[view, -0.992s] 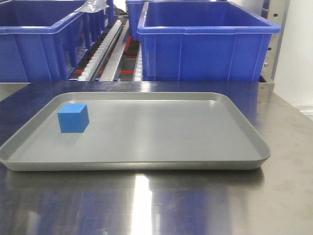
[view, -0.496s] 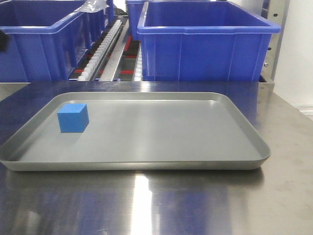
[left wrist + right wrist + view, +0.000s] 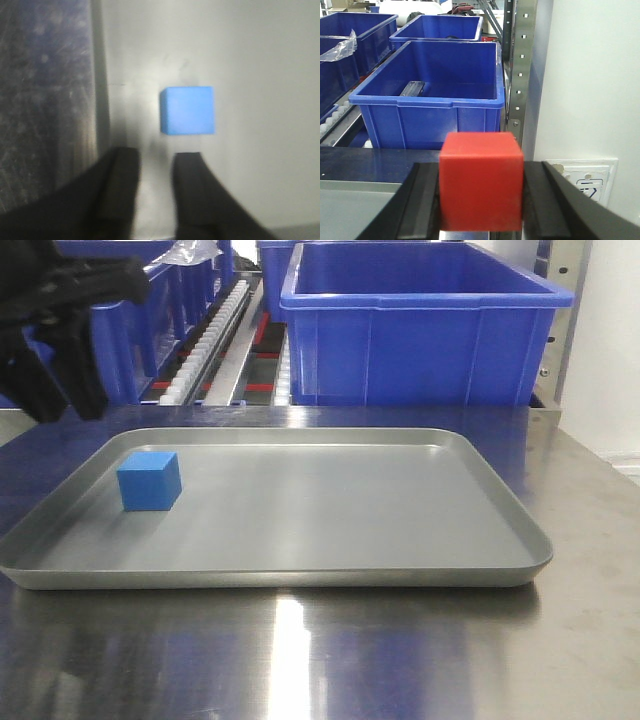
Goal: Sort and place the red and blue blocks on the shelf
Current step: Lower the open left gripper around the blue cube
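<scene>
Clamping the red block [image 3: 481,182] squarely between its two fingers, the right gripper [image 3: 481,170] holds it in front of a big blue bin [image 3: 427,100] on the shelf [image 3: 520,60]. The left gripper [image 3: 155,162] hangs over the left side of the grey tray [image 3: 300,578], its fingers parted with nothing between them. The blue block [image 3: 188,110] lies just beyond the fingertips, not touching them. That block sits flat on the tray near its left edge, toward the far left corner. The tray rests on the steel worktop [image 3: 300,660], just in front of the shelf.
</scene>
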Action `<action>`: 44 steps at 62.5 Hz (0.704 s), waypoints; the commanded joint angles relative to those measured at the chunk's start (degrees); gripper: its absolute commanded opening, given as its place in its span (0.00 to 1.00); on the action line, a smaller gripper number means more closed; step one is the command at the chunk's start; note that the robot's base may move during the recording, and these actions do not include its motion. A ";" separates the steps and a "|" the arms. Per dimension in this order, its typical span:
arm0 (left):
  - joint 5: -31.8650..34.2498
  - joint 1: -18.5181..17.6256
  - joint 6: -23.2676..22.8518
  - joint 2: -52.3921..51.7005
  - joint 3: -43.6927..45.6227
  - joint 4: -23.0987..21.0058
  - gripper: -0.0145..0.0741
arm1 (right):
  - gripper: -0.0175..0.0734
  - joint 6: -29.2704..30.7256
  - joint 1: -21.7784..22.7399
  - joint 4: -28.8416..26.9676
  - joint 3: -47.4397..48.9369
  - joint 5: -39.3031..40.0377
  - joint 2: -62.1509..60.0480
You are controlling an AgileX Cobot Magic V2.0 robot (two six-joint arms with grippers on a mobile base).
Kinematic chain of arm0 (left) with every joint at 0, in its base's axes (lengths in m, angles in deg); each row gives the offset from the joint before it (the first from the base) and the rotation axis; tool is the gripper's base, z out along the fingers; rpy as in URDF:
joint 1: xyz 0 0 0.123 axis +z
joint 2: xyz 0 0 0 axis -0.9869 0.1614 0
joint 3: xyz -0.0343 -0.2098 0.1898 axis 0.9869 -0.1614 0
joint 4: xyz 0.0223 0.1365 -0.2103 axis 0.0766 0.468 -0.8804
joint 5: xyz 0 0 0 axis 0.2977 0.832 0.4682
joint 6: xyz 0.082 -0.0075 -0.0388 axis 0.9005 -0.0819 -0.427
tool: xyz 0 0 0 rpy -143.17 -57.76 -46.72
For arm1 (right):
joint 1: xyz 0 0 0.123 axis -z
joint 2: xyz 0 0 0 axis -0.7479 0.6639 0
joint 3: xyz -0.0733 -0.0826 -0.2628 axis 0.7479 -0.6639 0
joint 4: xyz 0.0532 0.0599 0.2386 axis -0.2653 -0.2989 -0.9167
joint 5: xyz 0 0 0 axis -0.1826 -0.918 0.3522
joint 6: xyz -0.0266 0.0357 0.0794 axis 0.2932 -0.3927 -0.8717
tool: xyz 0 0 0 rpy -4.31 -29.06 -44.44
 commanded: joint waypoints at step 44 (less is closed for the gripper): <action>-9.01 -4.16 -7.32 12.28 17.52 1.80 0.82 | 0.25 0.43 0.19 0.82 1.61 5.36 0.20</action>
